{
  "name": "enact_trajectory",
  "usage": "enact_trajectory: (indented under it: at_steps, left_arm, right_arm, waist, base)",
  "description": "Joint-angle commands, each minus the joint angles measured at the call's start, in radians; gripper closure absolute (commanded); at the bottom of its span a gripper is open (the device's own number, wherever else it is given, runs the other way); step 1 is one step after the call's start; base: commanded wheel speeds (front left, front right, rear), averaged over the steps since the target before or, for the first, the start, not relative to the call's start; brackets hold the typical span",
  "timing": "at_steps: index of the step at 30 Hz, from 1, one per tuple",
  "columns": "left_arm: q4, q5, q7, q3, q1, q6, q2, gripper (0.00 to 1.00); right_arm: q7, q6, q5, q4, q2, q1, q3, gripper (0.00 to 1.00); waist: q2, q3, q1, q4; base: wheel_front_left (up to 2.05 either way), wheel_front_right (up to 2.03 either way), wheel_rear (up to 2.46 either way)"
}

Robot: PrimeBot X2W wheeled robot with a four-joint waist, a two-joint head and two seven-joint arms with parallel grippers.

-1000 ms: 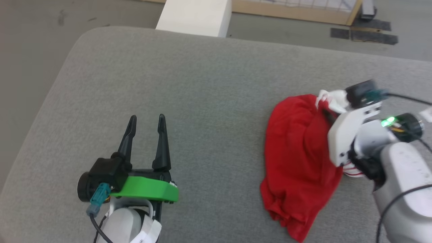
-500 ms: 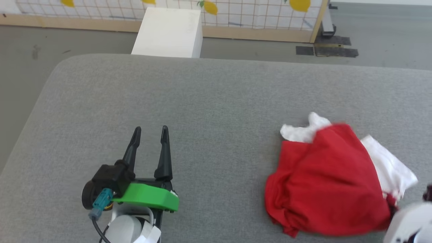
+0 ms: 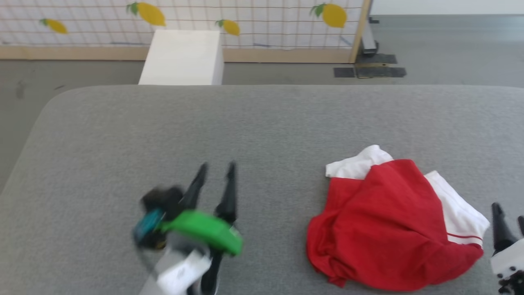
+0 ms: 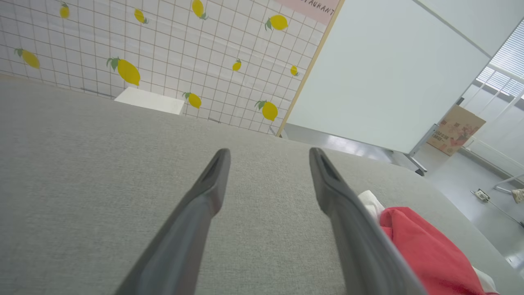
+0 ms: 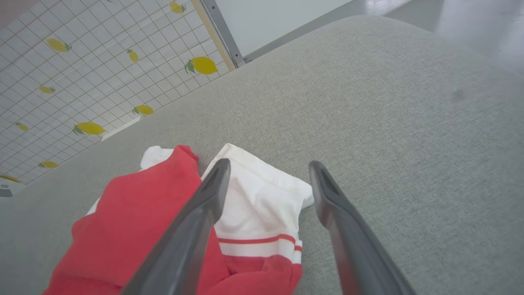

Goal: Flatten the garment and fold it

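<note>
The only writing to be read is on a pink sign at the top of the lemon-patterned screen beyond the grey cushion. In the left wrist view it shows the capitals "AURANT", with the start of the word cut off by the picture's edge. A cardboard box on the floor off the cushion's right end carries printing too small to make out. The T-shirt shows no lettering.

The T-shirt lies in a rumpled heap on the cushion, toward its right end and near its front edge. The red body is bunched on top, and a white sleeve with red stripes sticks out on the heap's right side. A second bit of white pokes out at the side of the heap facing the cushion's far edge.

The right gripper stands over the cushion just to the right of that striped sleeve, its two dark fingers spread wide and holding nothing. In its own wrist view the sleeve lies on the cushion below and between the fingers.

The left gripper, blurred in the head view, is over the middle of the cushion near its front edge. It is well to the left of the T-shirt, with its fingers also spread and empty. A white block stands on the floor just past the cushion's far edge.
</note>
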Motion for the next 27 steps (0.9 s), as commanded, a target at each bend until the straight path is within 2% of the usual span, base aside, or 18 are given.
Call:
enact_trajectory:
  at_steps: [1,5,10,12,19,23,26,27]
  left_arm:
    - [0.018,-0.039,0.045,-0.031,-0.071,-0.004,-0.003,0.0]
    - [0.108,-0.154,0.231,-0.145,-0.247,-0.004,-0.003,0.0]
    - [0.258,-0.253,0.507,-0.32,-0.476,0.037,-0.003,0.0]
    - [0.316,-0.259,0.588,-0.388,-0.548,0.055,-0.003,0.0]
    - [0.509,-0.239,0.722,-0.569,-0.664,0.079,-0.003,0.0]
    - [0.565,-0.262,0.78,-0.635,-0.656,0.079,-0.003,0.0]
    - [0.577,-0.281,0.786,-0.668,-0.657,0.076,-0.003,0.0]
    - [0.573,-0.289,0.777,-0.672,-0.659,0.073,-0.003,0.47]
  right_arm:
    - [-0.011,-0.001,-0.011,-0.006,-0.001,-0.023,-0.012,0.0]
    - [-0.004,-0.001,-0.038,-0.028,-0.001,-0.049,-0.025,0.0]
    - [0.0,-0.001,-0.039,-0.025,-0.001,-0.073,-0.019,0.0]
    - [-0.002,-0.001,-0.03,-0.014,-0.001,-0.082,-0.004,0.0]
    - [-0.043,-0.001,0.002,0.045,-0.001,-0.108,0.046,0.0]
    - [-0.071,-0.001,0.007,0.074,-0.001,-0.11,0.039,0.0]
    - [-0.083,-0.001,0.003,0.088,-0.001,-0.118,0.035,0.0]
    - [-0.085,-0.001,0.001,0.091,-0.001,-0.121,0.035,0.0]
  waist:
    - [0.0,-0.008,0.0,-0.042]
    - [0.0,0.014,0.0,-0.093]
    - [0.0,0.068,0.0,-0.155]
    - [0.0,0.094,0.0,-0.181]
    - [0.0,0.17,0.0,-0.244]
    - [0.0,0.198,0.0,-0.245]
    - [0.0,0.208,0.0,-0.237]
    - [0.0,0.209,0.0,-0.233]
  base:
    - [0.0,0.0,0.0]
    - [0.0,0.0,0.0]
    - [0.0,0.0,0.0]
    - [0.0,0.0,0.0]
    - [0.0,0.0,0.0]
    - [0.0,0.0,0.0]
    - [0.0,0.0,0.0]
    - [0.0,0.0,0.0]
